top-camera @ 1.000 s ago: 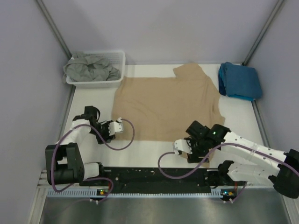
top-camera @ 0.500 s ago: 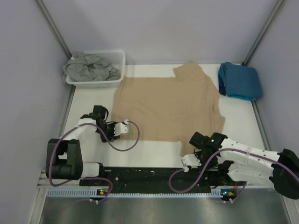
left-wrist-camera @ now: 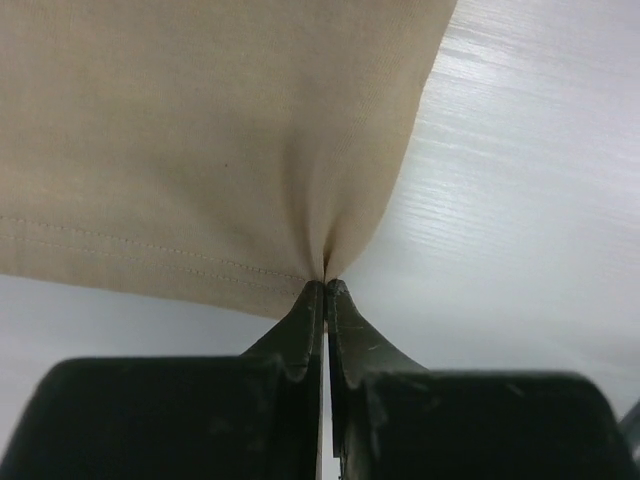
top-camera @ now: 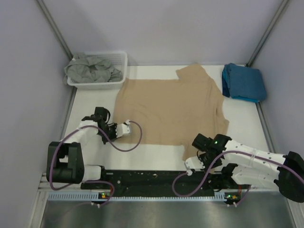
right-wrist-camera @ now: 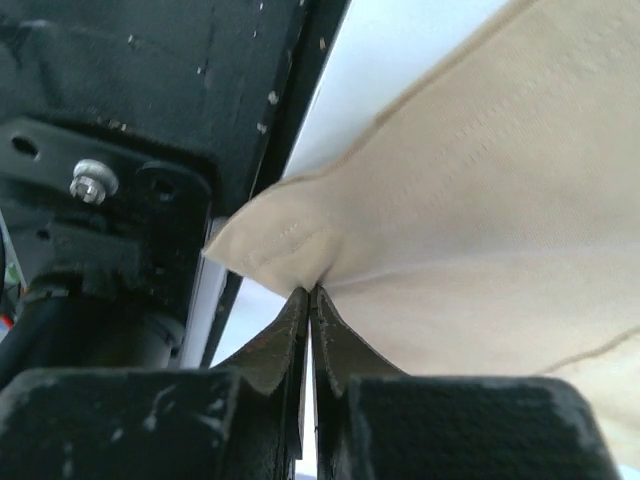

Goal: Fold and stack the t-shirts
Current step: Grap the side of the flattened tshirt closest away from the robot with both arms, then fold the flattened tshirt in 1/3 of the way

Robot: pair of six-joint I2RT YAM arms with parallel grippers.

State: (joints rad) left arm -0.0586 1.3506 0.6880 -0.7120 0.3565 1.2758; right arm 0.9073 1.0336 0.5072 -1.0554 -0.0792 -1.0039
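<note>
Near hem corner pinched by left tool (left-wrist-camera: 325, 285) and near sleeve by right tool (right-wrist-camera: 310, 292); tan t-shirt (top-camera: 168, 107) stretches away (toward far table (top-camera: 156, 154) edge).

At centre, spread t-shirt (top-camera: 171, 107); basket (top-camera: 97, 85) with crumpled t-shirt (top-camera: 90, 70) far left, folded t-shirt (top-camera: 244, 81) far right.

Table (top-camera: 161, 153): tan t-shirt (top-camera: 168, 109), teal t-shirt (top-camera: 244, 83), basket (top-camera: 121, 57)

White slatted basket (top-camera: 119, 59) at far left corner of white table (top-camera: 161, 152).
</note>
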